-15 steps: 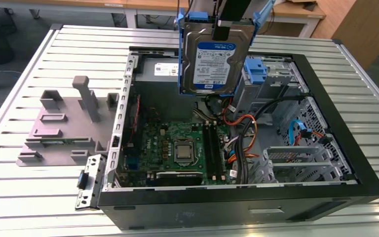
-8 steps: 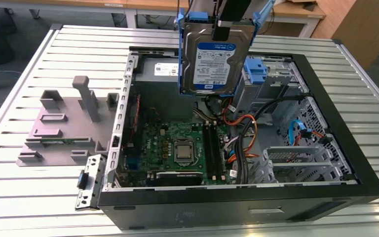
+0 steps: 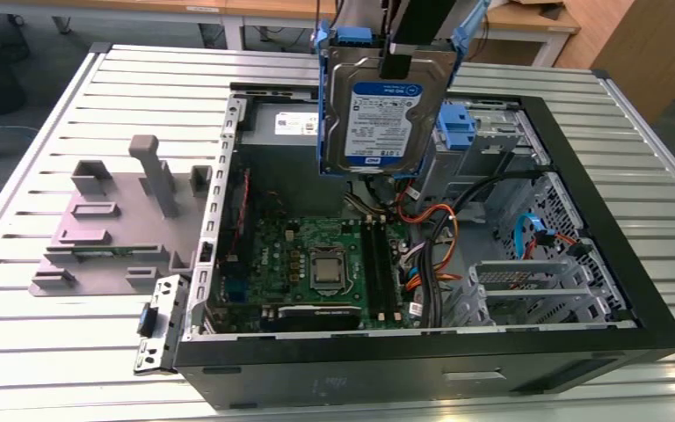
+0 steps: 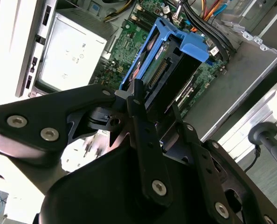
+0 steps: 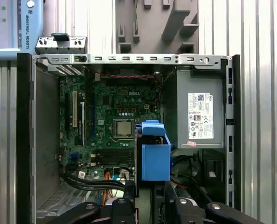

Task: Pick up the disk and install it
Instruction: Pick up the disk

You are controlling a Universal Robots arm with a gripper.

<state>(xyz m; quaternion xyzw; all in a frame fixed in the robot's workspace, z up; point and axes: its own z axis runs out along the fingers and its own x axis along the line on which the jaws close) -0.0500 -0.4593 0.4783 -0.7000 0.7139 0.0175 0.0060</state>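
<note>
while the arm reaches straight down over the open computer case point(image 3: 431, 362), its gripper point(image 3: 399, 61) is clamped on the top edge of the disk point(image 3: 380, 127), which hangs upright above the motherboard point(image 3: 296, 242).

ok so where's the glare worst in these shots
Second wrist view: the table is blown out to white and the power supply looks washed out, while the fingers holding the disk are dark. First wrist view and exterior view: even light, no strong glare.
</note>
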